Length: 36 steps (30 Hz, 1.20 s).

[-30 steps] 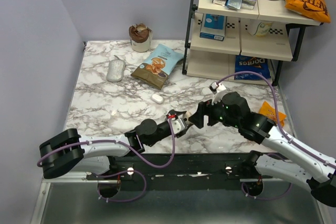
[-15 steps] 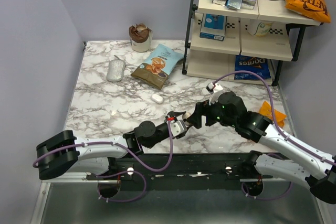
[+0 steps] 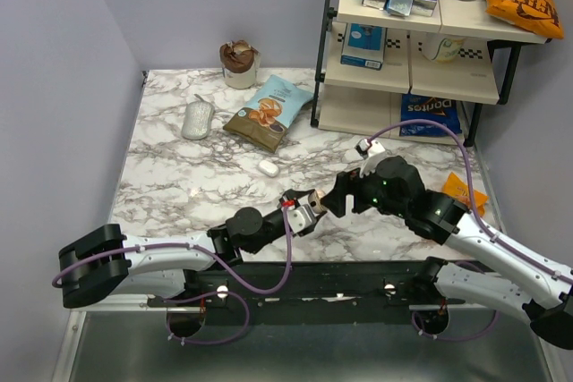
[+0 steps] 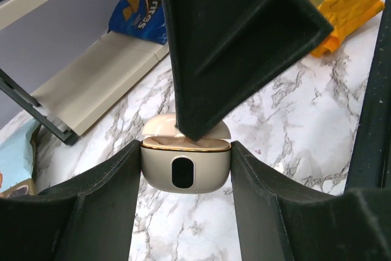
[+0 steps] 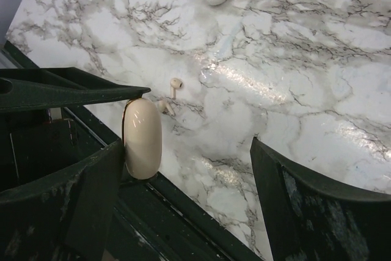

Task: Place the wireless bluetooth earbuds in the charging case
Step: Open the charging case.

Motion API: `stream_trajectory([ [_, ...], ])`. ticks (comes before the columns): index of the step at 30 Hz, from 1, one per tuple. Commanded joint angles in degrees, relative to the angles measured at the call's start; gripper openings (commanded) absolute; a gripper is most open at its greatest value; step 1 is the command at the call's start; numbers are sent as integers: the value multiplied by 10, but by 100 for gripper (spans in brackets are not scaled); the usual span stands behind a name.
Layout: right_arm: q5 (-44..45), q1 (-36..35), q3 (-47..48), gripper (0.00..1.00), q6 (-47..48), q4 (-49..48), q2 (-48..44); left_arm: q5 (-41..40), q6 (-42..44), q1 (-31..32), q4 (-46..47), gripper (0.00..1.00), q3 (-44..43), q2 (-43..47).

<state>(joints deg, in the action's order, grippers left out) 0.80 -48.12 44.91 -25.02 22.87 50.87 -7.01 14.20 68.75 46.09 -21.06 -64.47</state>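
Note:
My left gripper (image 4: 184, 178) is shut on the charging case (image 4: 186, 172), a cream-white oval with a gold rim, gripped by its two sides well above the marble. Its lid stands slightly raised. One finger (image 4: 232, 41) of my right gripper (image 5: 186, 151) has its tip pushed into the gap under the lid. That gripper is open, with only marble between its fingers. In the right wrist view the case (image 5: 142, 139) shows at the left finger. Two wireless bluetooth earbuds (image 5: 176, 82) (image 5: 164, 107) lie on the table close to it. From above, both grippers (image 3: 307, 212) (image 3: 333, 199) meet near the table's front edge.
A second white pebble-shaped case (image 3: 269, 167) lies mid-table. Behind it are a snack bag (image 3: 269, 112), a grey oval object (image 3: 197, 120) and a cup (image 3: 239, 62). A shelf rack (image 3: 412, 87) stands at the back right, with an orange packet (image 3: 461, 194) on the right.
Both grippers have stayed almost in place near the front edge. The left gripper has kept its hold on the case throughout.

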Motion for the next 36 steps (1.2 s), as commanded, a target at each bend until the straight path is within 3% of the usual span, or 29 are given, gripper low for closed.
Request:
stream_trajectory([
  [1, 60, 5, 15, 91, 8, 29, -10, -13, 7, 6, 8, 0, 11, 16],
  [10, 73, 5, 14, 91, 2, 34, -16, -18, 7, 6, 8, 0, 15, 22],
  [15, -24, 4, -7, 90, 10, -46, -68, -20, 3, 6, 13, 0, 16, 27],
  [20, -45, 5, 17, 76, 6, -36, -28, -20, 0, 9, 16, 0, 18, 36],
  [31, -55, 7, 29, 63, -4, -26, 19, -26, 5, 15, 10, 0, 19, 67],
  [36, -71, 7, 33, 47, -1, -29, 27, -30, 2, 16, 11, 0, 22, 72],
])
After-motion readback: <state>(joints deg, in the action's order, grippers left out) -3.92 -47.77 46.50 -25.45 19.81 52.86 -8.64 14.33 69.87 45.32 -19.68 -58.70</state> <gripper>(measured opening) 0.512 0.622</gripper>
